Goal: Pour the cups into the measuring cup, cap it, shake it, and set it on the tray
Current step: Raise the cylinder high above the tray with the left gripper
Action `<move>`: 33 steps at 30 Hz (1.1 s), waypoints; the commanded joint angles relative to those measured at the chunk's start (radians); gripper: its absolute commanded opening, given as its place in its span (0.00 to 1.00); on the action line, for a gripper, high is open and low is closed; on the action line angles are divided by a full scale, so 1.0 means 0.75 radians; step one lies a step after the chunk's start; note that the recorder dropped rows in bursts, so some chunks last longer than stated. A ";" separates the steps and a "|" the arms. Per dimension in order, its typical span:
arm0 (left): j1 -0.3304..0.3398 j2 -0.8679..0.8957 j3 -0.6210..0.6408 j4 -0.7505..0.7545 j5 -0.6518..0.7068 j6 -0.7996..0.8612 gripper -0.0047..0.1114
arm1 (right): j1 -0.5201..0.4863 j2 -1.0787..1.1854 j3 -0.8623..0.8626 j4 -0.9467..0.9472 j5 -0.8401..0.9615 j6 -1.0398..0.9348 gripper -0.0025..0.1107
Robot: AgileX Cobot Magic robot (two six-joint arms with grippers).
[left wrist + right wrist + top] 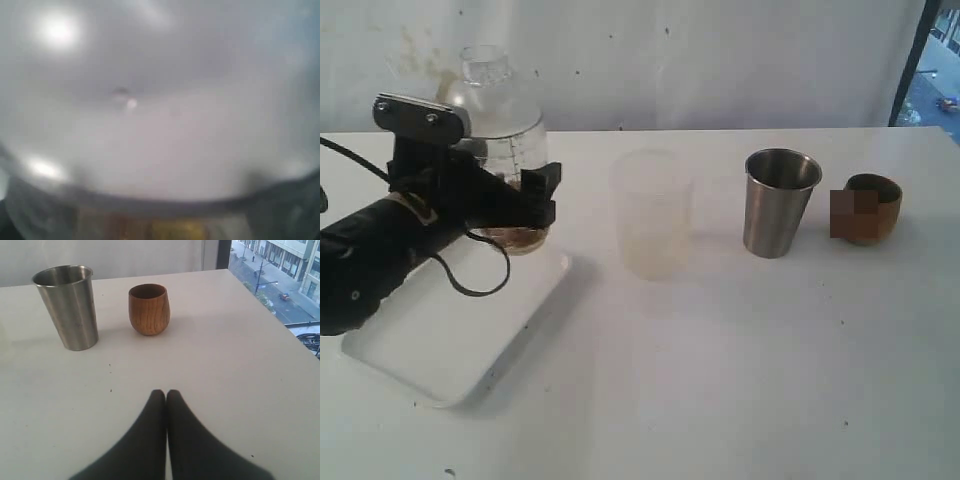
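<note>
The left gripper (520, 200) has its jaws spread wide around the capped measuring cup (503, 125), clasping it upright at the far left, over the far end of the white tray (440, 350). Its base seems to hang clear of the tray, though the close view is a blur. To the right stand a frosted cup (653, 215), the steel tumbler (778, 205) and the brown cup (882, 205). The right gripper (166, 394) is pressed closed, empty.

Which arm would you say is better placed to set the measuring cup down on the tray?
Left. The left gripper is clamped around the capped measuring cup, at the tray's far edge. The right gripper is shut on nothing, facing the steel tumbler and brown cup.
</note>
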 commanded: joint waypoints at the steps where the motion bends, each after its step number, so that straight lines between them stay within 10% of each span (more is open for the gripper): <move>1: 0.044 0.036 -0.095 -0.373 -0.065 0.115 0.04 | -0.011 -0.006 0.001 -0.005 -0.003 -0.004 0.02; 5: 0.076 0.030 -0.114 0.183 0.021 -0.057 0.04 | -0.011 -0.006 0.001 -0.005 -0.003 -0.004 0.02; 9: 0.124 0.054 -0.174 -0.115 -0.126 0.205 0.04 | -0.011 -0.006 0.001 -0.005 -0.003 -0.004 0.02; 33: 0.149 0.517 -0.965 0.001 0.410 0.931 0.04 | -0.011 -0.006 0.001 -0.005 -0.003 -0.004 0.02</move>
